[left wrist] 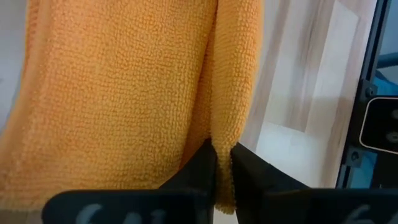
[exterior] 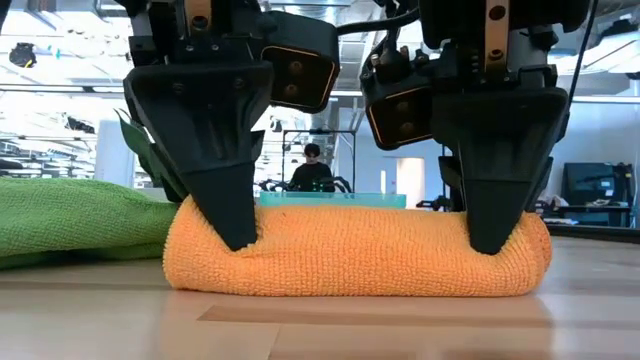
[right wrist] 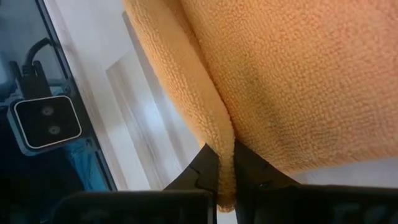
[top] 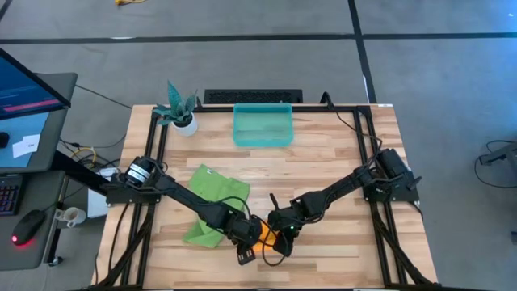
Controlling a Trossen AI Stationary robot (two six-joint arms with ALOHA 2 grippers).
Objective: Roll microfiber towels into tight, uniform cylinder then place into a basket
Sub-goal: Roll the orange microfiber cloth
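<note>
Orange towel is rolled into a cylinder, lying on the surface at its front edge. My left pincer is nearly closed, pinching a fold at one end; my right pincer does the same at the other. Green towel lies loose just beside the roll. Basket sits well apart at the far edge.

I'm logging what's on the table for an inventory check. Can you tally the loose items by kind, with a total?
Towels: 2, the orange towel rolled, pinched by the left hand and right hand; the green towel lies loose beside it.
Bins: 1, the teal bin.
Potted plants: 1, the potted plant.
Total: 4
</note>
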